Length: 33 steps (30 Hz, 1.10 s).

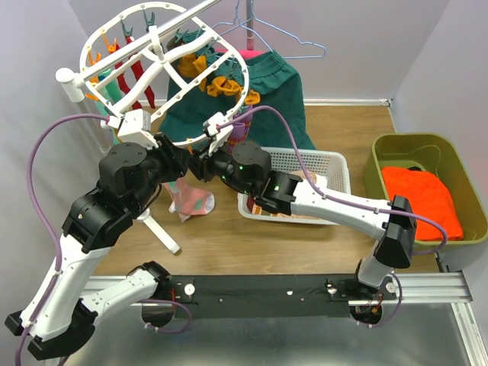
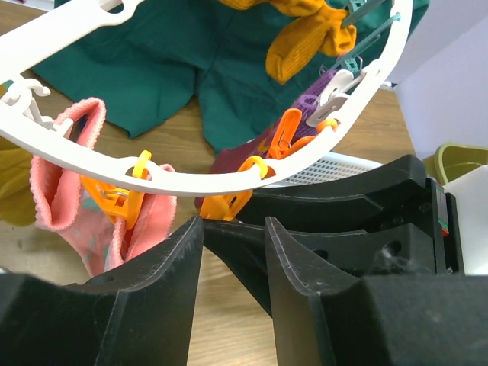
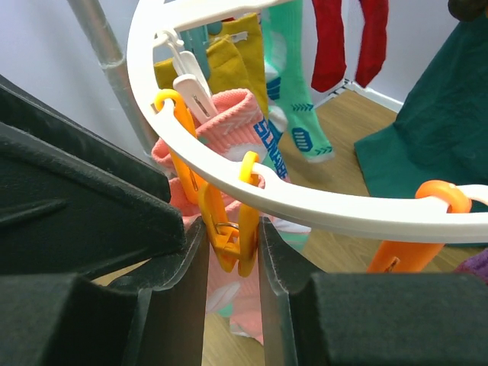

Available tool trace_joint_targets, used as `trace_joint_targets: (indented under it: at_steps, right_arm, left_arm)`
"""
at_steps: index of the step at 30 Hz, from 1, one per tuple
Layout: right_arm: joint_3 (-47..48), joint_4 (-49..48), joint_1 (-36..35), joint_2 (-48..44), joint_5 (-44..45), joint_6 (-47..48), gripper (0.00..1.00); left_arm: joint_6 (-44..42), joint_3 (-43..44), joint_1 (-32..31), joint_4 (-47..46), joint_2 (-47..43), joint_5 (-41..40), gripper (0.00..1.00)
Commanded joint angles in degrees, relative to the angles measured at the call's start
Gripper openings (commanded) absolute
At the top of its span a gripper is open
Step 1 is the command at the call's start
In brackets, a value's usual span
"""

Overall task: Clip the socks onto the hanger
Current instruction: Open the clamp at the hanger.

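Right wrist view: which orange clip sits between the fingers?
The middle clip, hanging against the pink sock, between the right gripper's fingers. The upper-left clip and far-right clip hang clear.

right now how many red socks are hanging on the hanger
2. One red sock hangs at the hanger's left edge, the second right beside it; others may be hidden.

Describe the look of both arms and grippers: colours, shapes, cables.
Both arms are white shells with black joint housings: left arm, right arm. A purple cable loops along each. The left gripper and right gripper have matte black, tapered fingers.
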<state>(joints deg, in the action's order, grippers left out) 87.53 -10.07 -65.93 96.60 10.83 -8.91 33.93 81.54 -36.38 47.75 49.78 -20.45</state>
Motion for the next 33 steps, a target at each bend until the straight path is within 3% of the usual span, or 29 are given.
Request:
trace_joint_targets:
  at_steps: [1, 11, 19, 27, 33]
  right_arm:
    - [-1.83, -0.74, -0.69, -0.71, 1.04, 0.56, 0.31]
    - [-3.41, -2.76, -1.13, -0.71, -1.33, 1.08, 0.34]
    - [-5.44, -4.96, -1.04, -1.76, -2.65, 1.52, 0.35]
    - [-6.84, -5.84, -1.13, -2.55, -3.62, 2.22, 0.46]
    - [-8.86, -6.37, -1.13, -4.4, -5.73, 2.05, 0.56]
  left_arm:
    - [1.48, -1.11, -0.01, 1.56, 0.05, -2.75, 0.46]
    - [1.75, -3.31, 0.08, -2.13, 0.14, -5.83, 0.41]
    - [1.66, -4.54, -0.01, -4.24, 0.23, -7.41, 0.31]
    - [1.14, -5.6, -0.01, -6.0, 0.32, -8.73, 0.16]
    - [0.7, -6.04, 0.08, -6.35, -0.03, -10.22, 0.13]
